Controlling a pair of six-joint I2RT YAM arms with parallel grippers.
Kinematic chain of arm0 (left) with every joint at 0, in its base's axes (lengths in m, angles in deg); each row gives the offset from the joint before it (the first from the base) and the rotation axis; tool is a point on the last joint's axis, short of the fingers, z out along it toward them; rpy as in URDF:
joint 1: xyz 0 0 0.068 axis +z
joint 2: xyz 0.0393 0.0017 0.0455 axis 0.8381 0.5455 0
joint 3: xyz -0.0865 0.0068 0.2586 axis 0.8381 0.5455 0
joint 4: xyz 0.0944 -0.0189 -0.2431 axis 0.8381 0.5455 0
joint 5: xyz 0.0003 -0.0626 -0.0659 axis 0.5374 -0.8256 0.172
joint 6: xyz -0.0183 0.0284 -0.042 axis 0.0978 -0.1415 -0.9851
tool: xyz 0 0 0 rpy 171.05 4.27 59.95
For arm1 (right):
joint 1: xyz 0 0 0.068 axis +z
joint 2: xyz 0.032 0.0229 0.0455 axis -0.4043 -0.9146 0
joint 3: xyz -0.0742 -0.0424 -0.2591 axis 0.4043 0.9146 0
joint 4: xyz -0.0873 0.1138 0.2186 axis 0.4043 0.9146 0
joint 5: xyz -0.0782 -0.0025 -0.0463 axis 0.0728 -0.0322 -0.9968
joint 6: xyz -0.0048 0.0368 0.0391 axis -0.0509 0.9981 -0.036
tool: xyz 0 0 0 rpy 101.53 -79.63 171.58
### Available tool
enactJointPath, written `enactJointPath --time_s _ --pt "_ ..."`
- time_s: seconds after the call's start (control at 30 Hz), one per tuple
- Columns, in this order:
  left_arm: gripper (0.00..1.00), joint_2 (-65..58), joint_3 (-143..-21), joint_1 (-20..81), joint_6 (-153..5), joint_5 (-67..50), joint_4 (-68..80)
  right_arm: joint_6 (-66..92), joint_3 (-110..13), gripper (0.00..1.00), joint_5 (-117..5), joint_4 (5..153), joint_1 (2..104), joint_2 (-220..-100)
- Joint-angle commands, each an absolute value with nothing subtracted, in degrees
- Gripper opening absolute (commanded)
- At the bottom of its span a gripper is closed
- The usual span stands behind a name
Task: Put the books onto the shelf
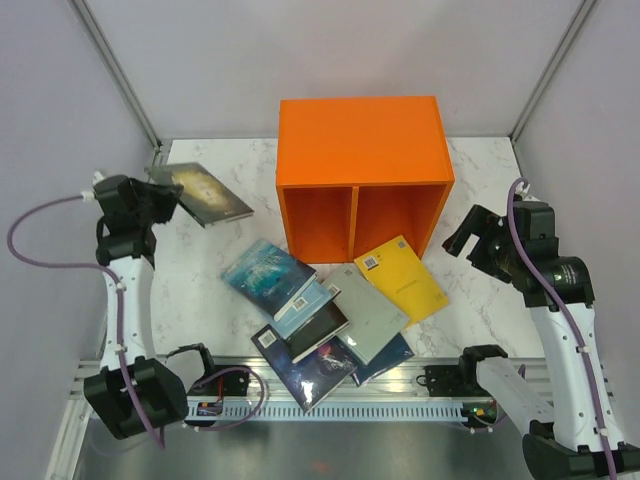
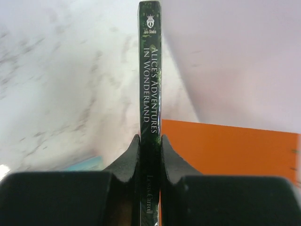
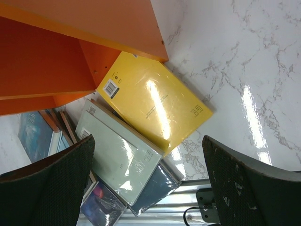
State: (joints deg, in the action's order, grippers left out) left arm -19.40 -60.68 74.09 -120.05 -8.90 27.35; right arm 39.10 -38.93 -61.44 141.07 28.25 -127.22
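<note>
The left hand [image 1: 152,205] is clamped narrow on a dark book [image 1: 203,193] at the far-left part of the desk [image 1: 480,175], well apart from the other books. In the left wrist view the two fingers [image 2: 126,157] pinch the book [image 2: 150,84] from both covers near its spine, which runs straight away from the camera. Gripping it by the spine edge keeps the thin pages from fanning out, and it should let the book go into a cubby edge first. From above, the book tilts and casts a shadow below, so it seems raised; whether its far corner touches the desk I cannot tell.

The shelf [image 1: 360,140] stands at the back centre with both cubbies opening toward the arms, and both look unfilled. The held book sits to the shelf's left, so my guess is that the next move swings it rightward and turns it to face the left cubby.

The right hand [image 1: 478,240] hangs wide and holds nothing, just right of the shelf. Its camera looks down on the yellow book [image 3: 155,108], which lies flat with one corner at the mouth of the right cubby, overlapping the grey-green book [image 3: 117,160]. The rest of the pile [image 1: 310,330] is fanned in front of the shelf, overlapping, so the top ones must go first
</note>
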Motion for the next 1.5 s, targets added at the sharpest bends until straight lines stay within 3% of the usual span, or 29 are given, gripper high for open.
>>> enactJointPath --time_s 0.0,0.23,0.57,0.83,1.13,1.47 --pt "0.02 -14.66 -77.80 74.52 -114.83 -19.94 21.54 39.13 -42.02 0.98 -61.14 141.77 28.59 -126.39" --pt "0.02 2.75 -106.04 74.35 -122.73 -45.05 14.24 40.19 -40.79 0.98 -61.05 141.24 28.51 -124.99" --pt "0.02 27.26 -146.65 69.34 -140.39 -63.72 9.41 42.12 -35.96 0.98 -59.91 139.66 29.03 -122.35" --pt "0.02 22.11 -135.27 57.57 -134.88 -53.82 15.72 42.47 -34.46 0.98 -59.73 139.48 29.56 -121.12" --pt "0.02 9.63 -109.17 47.81 -135.05 -31.40 18.81 41.68 -34.46 0.98 -59.73 140.53 30.27 -120.33" --pt "0.02 8.83 -104.14 47.27 -133.37 -27.16 19.60 40.63 -34.37 0.98 -60.70 141.59 31.58 -119.62"
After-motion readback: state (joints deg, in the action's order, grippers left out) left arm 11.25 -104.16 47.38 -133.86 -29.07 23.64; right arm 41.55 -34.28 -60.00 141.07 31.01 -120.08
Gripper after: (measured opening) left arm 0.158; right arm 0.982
